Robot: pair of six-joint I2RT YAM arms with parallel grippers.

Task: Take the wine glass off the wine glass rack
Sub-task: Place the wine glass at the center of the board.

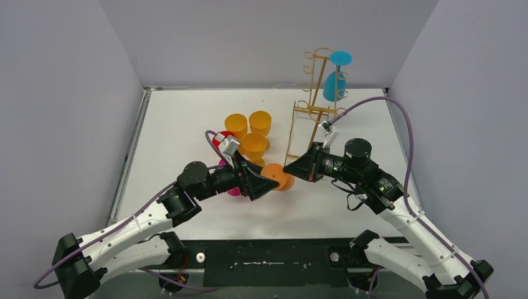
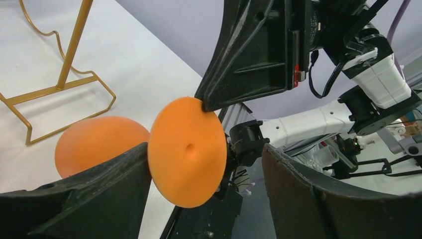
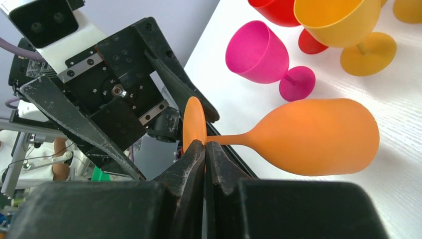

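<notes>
- One orange wine glass (image 3: pixel 318 137) is off the wine glass rack (image 1: pixel 311 112). It is upside down, foot up and stem upright, over the middle of the table (image 1: pixel 187 118) toward its near edge. I cannot tell whether the bowl rests on the surface or hangs just above it.
- The right gripper (image 3: pixel 205 147) is pinched tight on the rim of the glass's foot, with the disc edge-on between its fingertips.
- The left gripper (image 2: pixel 205 154) stands wide, with one jaw on each side of that same foot. One jaw looks to be touching the disc's edge and the other is clear of it, so it holds nothing.
- Handling, as a judgement: the glass looks like matt plastic, light and stiff, and unlikely to break. Held only by a thin foot rim, with the bowl's weight at the low end, it is apt to twist or swing. The stem just below the foot, or the foot taken flat across both faces, seems the firmer hold.
- The rack stands toward the back, right of centre, not far from the right gripper. A blue wine glass (image 1: pixel 334 86) hangs bowl-down from one of its upper hooks.
- Yellow glasses (image 1: pixel 254 143), a red glass (image 3: pixel 278 10) and a pink glass (image 3: pixel 256 52) are grouped at the middle of the table, near the orange bowl. A swing of that bowl could knock them.
</notes>
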